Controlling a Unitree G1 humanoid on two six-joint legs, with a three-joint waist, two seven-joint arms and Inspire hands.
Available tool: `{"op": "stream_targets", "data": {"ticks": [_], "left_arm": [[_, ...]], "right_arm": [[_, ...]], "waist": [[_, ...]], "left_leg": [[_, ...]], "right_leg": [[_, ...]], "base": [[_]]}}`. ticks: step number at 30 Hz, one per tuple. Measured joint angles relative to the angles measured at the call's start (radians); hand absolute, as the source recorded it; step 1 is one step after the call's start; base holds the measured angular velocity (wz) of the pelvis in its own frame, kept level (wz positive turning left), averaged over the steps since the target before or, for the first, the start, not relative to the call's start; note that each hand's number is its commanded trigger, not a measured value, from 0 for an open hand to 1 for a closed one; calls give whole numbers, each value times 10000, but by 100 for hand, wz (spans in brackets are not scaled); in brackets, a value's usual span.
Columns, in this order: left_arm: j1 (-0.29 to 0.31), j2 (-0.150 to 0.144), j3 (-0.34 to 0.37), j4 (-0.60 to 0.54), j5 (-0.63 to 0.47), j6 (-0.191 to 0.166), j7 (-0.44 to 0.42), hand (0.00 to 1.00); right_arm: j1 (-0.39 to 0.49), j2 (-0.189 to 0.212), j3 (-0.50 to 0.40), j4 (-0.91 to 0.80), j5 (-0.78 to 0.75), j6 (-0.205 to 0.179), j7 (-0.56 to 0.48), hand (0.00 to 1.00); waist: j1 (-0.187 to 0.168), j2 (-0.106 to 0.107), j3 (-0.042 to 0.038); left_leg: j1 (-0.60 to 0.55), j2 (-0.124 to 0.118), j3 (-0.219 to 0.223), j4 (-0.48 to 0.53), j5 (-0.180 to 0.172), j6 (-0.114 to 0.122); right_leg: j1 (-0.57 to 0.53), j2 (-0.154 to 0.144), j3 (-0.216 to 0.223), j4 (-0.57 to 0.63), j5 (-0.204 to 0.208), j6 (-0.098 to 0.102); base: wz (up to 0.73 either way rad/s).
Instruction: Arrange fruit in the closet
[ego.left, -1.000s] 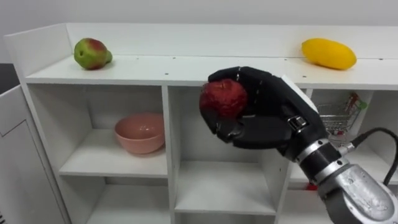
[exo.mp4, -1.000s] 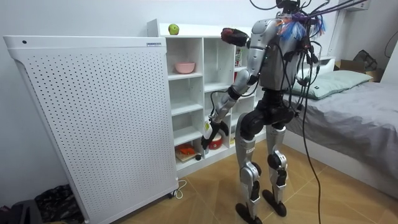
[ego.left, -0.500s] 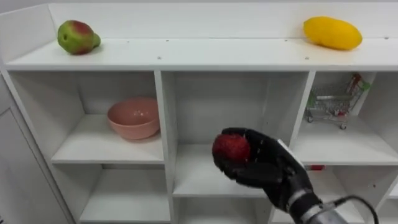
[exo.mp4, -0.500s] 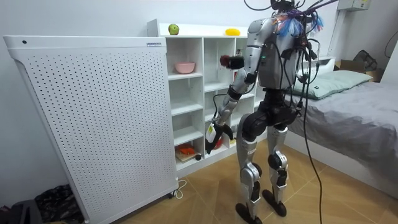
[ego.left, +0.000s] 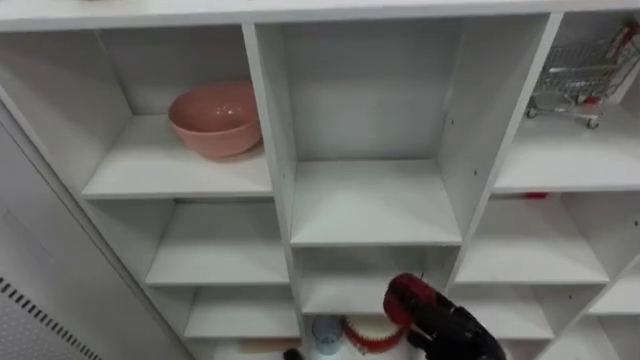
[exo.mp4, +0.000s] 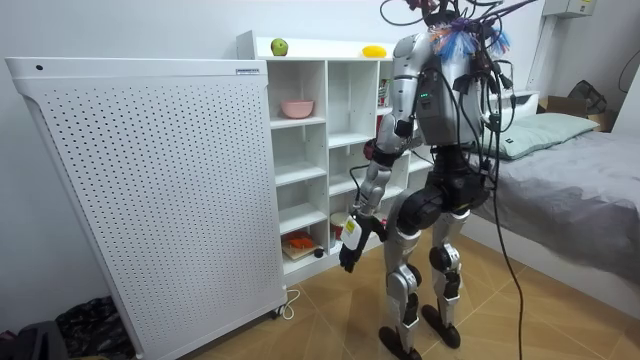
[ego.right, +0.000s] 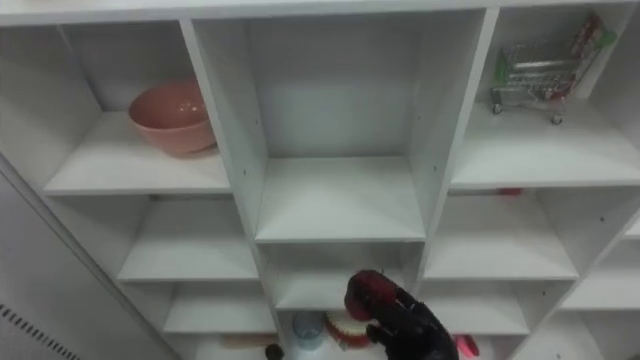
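The tall white perforated panel (exo.mp4: 150, 190) stands at the room view's left, against the side of the white closet (ego.left: 365, 200). The robot stands upright facing the closet's open compartments, with a bed (exo.mp4: 590, 190) behind it. In the eye views the right hand (ego.left: 452, 332) comes up from the lower right, low before the middle column. Its dark fingers are clenched around a red fruit (ego.left: 405, 298), which sits at the top of the grasp and is partly covered from below. Fruit and hand lie in front of the third shelf down; whether they are inside a compartment or just before it cannot be told. The left hand (exo.mp4: 350, 240) hangs low beside the closet's bottom shelves in the room view. A pink bowl (ego.left: 215, 118) rests on the upper shelf of the left column, and a small wire shopping cart (ego.left: 590, 72) stands on the upper right shelf. Just behind and below the held fruit, a red ring-shaped object (ego.left: 368, 338) and a pale blue cup (ego.left: 325, 332) sit on a lower middle shelf. On the closet's top lie a green fruit (exo.mp4: 279, 47) and a yellow fruit (exo.mp4: 374, 51), well apart.
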Motion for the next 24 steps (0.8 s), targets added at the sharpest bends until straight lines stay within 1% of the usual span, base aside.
{"op": "stream_targets", "data": {"ticks": [1,3,4,5,6,7,9,10,13,15,17,21,24], "left_arm": [[-55,-3,-32,9,-51,0,3,0],[-297,3,-141,13,-181,3,30,0],[-341,0,-152,5,-201,-1,68,0],[-424,-12,-165,-3,-194,0,158,0],[-493,-38,-173,-31,-188,1,209,0],[-530,-64,-177,-55,-186,3,222,0],[-544,-75,-316,-139,-342,14,448,0],[-546,-75,-351,-137,-421,20,491,0],[-542,-115,-473,-77,-972,49,603,0],[-556,-103,-579,-16,-1235,61,625,0],[-548,-95,-709,-12,-1376,53,637,0],[-541,-20,-1317,12,-1370,61,688,0],[-534,-14,-1441,16,-1369,109,818,0]], "right_arm": [[-65,-3,-26,67,94,-2,-25,100],[-312,-8,-114,332,454,-6,-122,100],[-335,-7,-113,334,515,-9,-163,100],[-374,-28,-125,350,856,-10,-202,100],[-411,-76,-140,375,1329,-10,-206,100],[-431,-103,-184,384,1521,-9,-206,100],[-822,-135,-287,943,2068,-7,-240,100],[-922,-136,-327,1073,2103,-2,-268,100],[-1246,-198,-616,1417,2677,4,-333,100],[-1495,-279,-718,1453,3307,-9,-369,100],[-1658,-295,-822,1457,3669,-9,-403,100],[-2201,-373,-904,1460,4350,-61,-423,100],[-2509,-408,-1049,1459,4592,-102,-520,100]], "waist": [[0,-9,6],[31,-38,26],[52,-52,34],[96,-56,37],[151,-59,38],[189,-62,37],[275,-59,36],[310,-68,41],[440,-75,43],[454,-80,45],[529,-91,51],[545,-98,56],[541,-100,55]], "left_leg": [[-183,-17,12,131,-2,5],[-945,-41,10,668,-29,38],[-1112,-33,15,776,-32,38],[-1442,-20,-54,979,-43,28],[-1766,-20,-68,1192,-47,22],[-1922,-24,-71,1290,-47,21],[-2531,-18,-103,1686,-41,4],[-2650,-12,-104,1790,-43,1],[-3246,0,-135,2360,-92,-31],[-3717,-14,-127,2784,-166,-7],[-4016,4,-127,3086,-212,-9],[-4672,13,-187,3601,-271,-19],[-4969,20,-173,3728,-290,-41]], "right_leg": [[-191,-40,-2,173,-36,-9],[-941,-79,16,775,-142,-98],[-1104,-87,23,888,-156,-122],[-1399,-110,9,1056,-185,-171],[-1693,-204,-23,1235,-292,-216],[-1859,-222,-25,1358,-315,-224],[-2435,-301,-95,1755,-383,-307],[-2545,-324,-114,1861,-390,-329],[-3050,-408,-206,2367,-477,-429],[-3453,-569,-330,2842,-631,-483],[-3707,-590,-337,3113,-698,-499],[-4277,-616,-347,3560,-783,-510],[-4566,-623,-331,3671,-784,-501]], "base": [[12],[11],[8],[10],[11],[13],[11],[8],[13],[22],[13],[8],[0]]}}
